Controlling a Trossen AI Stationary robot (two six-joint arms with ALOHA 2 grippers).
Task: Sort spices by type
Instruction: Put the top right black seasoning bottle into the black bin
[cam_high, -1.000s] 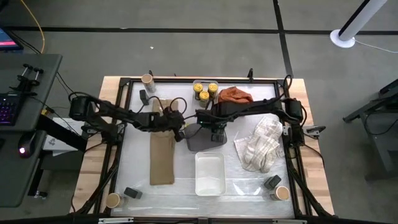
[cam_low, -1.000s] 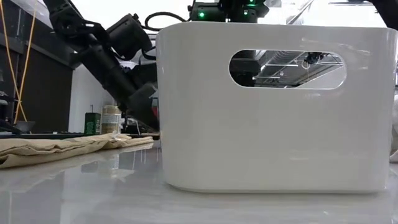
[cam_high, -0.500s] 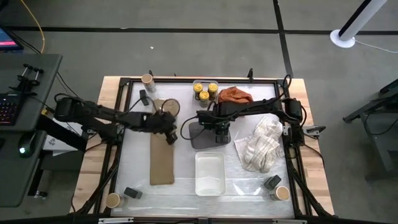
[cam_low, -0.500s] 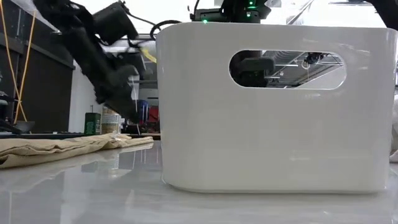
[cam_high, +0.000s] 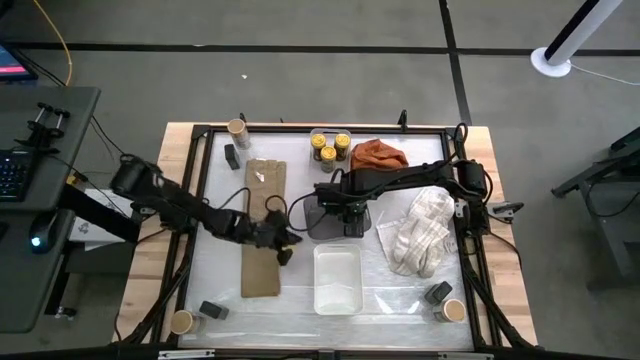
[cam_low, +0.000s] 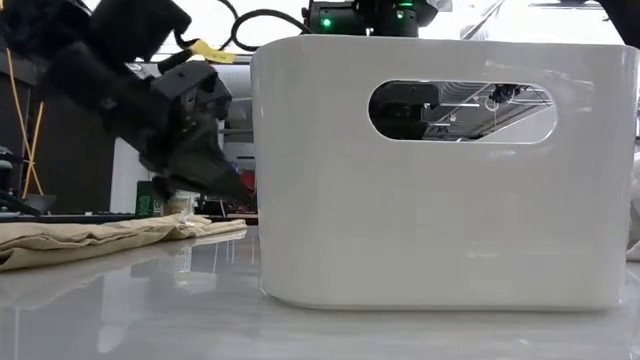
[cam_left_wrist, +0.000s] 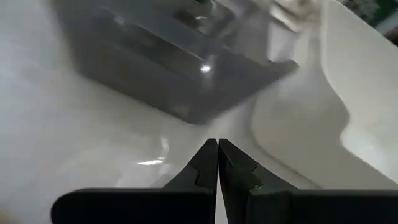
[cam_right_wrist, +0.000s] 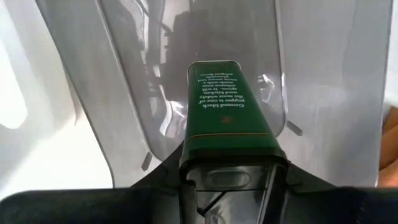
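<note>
The right tool (cam_right_wrist: 227, 177) clamps a green-labelled tin (cam_right_wrist: 229, 106) above the grey tray (cam_right_wrist: 323, 74); beside that tray the left tool (cam_left_wrist: 217, 163) hovers pinched closed, the white tub (cam_high: 337, 280) just beyond.

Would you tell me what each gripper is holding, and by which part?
The right gripper clamps one end of a green-labelled spice tin over the grey tray. The left gripper is shut on nothing.

The table top (cam_high: 225, 290) is white and glossy, and it reflects the light, while its border (cam_high: 150, 290) looks like pale raw wood. The white tray (cam_low: 430, 190) near the table's front edge is smooth, slightly shiny plastic. Just behind it, the grey tray (cam_right_wrist: 323, 74) looks like semi-clear glossy plastic. The tin (cam_right_wrist: 228, 99) in the right gripper (cam_right_wrist: 229, 180) has a green printed label and a metallic look. Left of the white tray lies a tan cloth (cam_high: 262, 235), matt and soft. The fingers (cam_left_wrist: 202, 168) of the left gripper (cam_left_wrist: 217, 163) are dark and matt.
</note>
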